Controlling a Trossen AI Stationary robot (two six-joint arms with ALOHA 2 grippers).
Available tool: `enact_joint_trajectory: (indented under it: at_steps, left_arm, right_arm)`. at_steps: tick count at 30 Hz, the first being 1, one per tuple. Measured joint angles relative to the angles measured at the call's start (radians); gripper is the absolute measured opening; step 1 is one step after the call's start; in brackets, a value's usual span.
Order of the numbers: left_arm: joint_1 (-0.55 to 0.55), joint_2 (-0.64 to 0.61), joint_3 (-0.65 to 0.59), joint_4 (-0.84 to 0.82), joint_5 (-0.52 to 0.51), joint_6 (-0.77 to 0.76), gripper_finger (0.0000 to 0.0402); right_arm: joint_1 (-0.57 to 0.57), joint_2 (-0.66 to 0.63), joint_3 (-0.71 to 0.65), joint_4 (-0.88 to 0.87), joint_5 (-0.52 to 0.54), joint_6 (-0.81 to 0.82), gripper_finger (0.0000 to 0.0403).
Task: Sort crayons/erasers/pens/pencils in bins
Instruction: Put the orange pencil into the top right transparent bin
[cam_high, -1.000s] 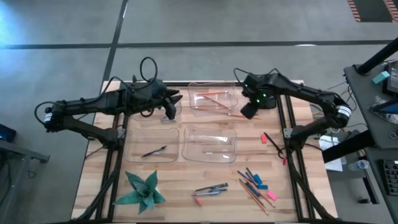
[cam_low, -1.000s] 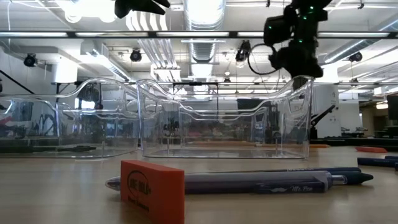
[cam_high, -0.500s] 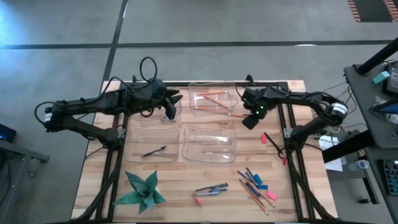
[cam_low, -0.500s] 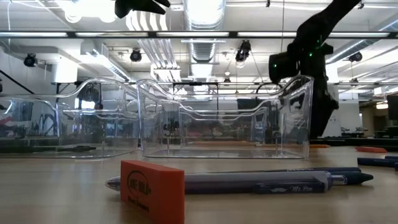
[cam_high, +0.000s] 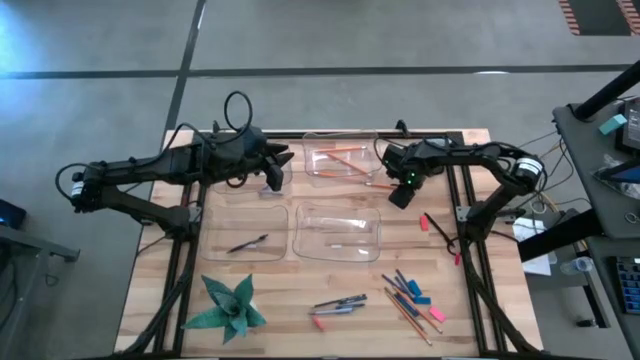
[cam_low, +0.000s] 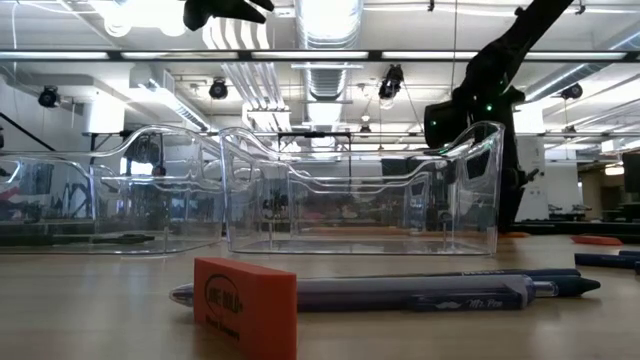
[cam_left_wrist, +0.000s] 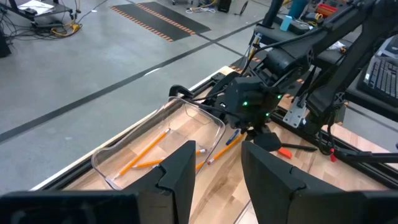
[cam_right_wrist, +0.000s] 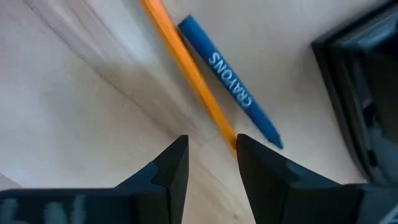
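right hand open beside bin holding seemingly three pencils.

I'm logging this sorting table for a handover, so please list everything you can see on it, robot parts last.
Places as in the high view.
bins: four, clear, mid-table, two by two.
pencils: at least two, orange, upper-right bin; several more lower right.
loose pencil: one, orange, beside the upper-right bin.
crayon: one, blue, alongside that pencil.
crayons: a few, blue, lower right.
erasers: red and blue, lower right.
pen: one, dark, lower-left bin.
pens: some, dark, bottom edge.
plant: one, green, lower left.
left hand: open, above upper-left bin.
right hand: open, over the loose pencil.
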Motion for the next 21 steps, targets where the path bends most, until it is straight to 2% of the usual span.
enact_joint_trajectory:
  at_steps: [7,10,15,21]
  left_arm:
    - [0.000,0.000,0.000,0.000,0.000,0.000,0.0116]
    - [0.000,0.000,0.000,0.000,0.001,0.000,0.0116]
    - [0.000,0.000,0.000,0.000,0.001,0.000,0.0116]
    - [0.000,0.000,0.000,0.000,0.001,0.001,0.0116]
  right_arm:
    - [-0.030,0.001,-0.001,0.070,-0.005,-0.047,0.0127]
    - [-0.047,0.001,-0.002,0.067,-0.044,-0.050,0.0124]
    - [-0.048,0.000,-0.017,0.064,-0.107,-0.050,0.0108]
    - [-0.048,-0.002,-0.057,0.080,-0.106,0.005,0.0087]
